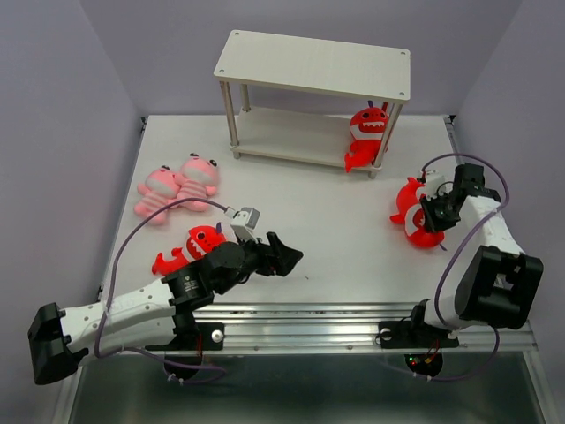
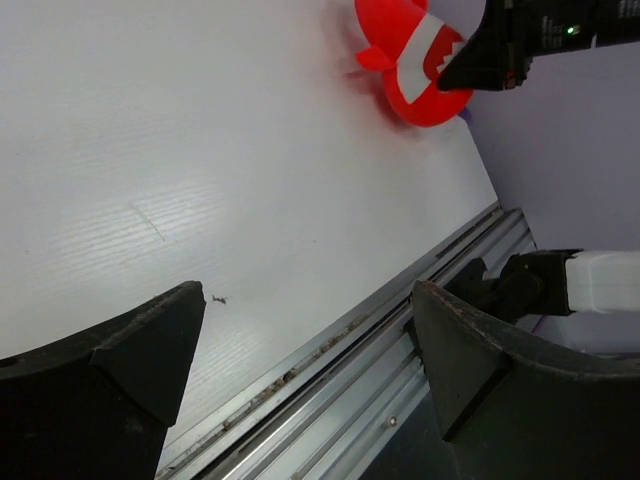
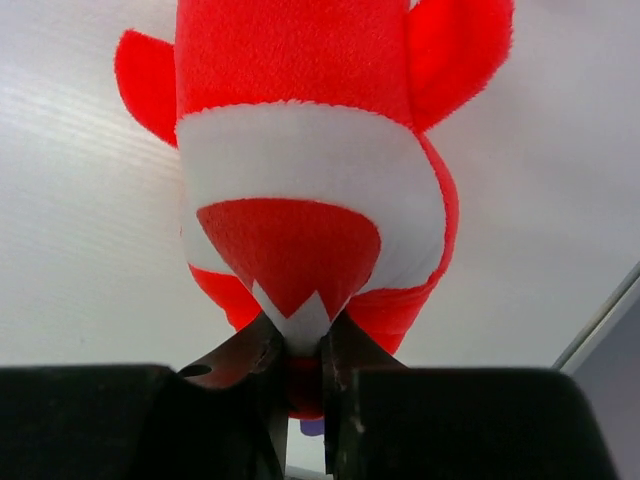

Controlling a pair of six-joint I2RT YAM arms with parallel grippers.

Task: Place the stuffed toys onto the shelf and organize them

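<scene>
The shelf (image 1: 313,64) stands at the back of the table. One red shark toy (image 1: 365,137) sits on its lower board at the right end. My right gripper (image 1: 430,215) is shut on a second red shark toy (image 1: 411,212) at the right side of the table; in the right wrist view the fingers pinch its white toothy mouth (image 3: 300,320). That toy also shows in the left wrist view (image 2: 410,60). A third red shark toy (image 1: 192,246) lies front left, just behind my left arm. Two pale pink striped toys (image 1: 179,186) lie side by side at the left. My left gripper (image 1: 290,258) is open and empty above the front of the table.
A metal rail (image 1: 353,314) runs along the near table edge. Greyish lavender walls close in the left, back and right sides. Purple cables loop from both arms.
</scene>
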